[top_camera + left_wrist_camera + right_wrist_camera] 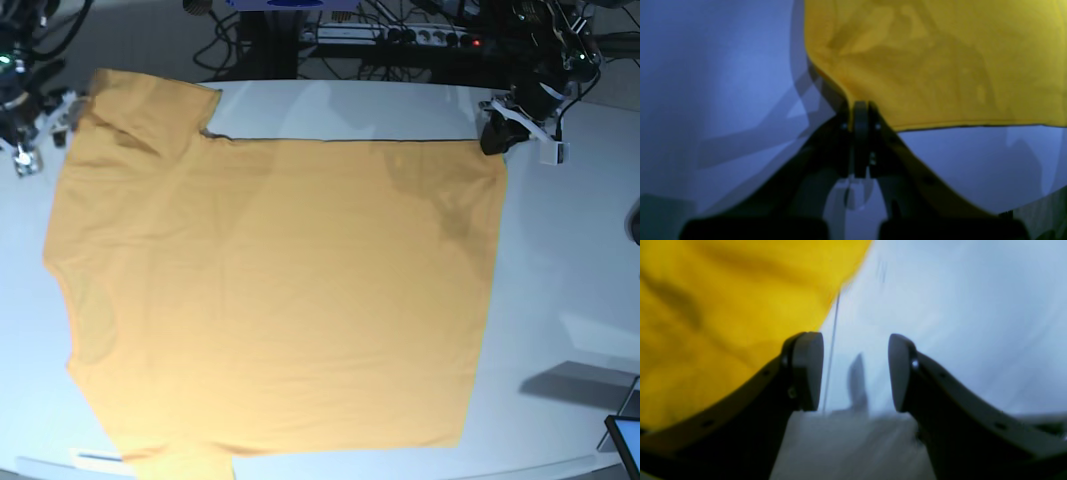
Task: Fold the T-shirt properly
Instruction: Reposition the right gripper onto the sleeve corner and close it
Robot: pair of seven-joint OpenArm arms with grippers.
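Orange-yellow T-shirt (270,300) lies flat; I've got the left gripper (860,113) pinching its two-o'clock corner for folding, right gripper (855,371) agape, empty.

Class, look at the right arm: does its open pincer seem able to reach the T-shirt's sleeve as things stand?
Probably yes. The right pincer stands open just beside the T-shirt, whose sleeve lies flat on the table with nothing visible between them.
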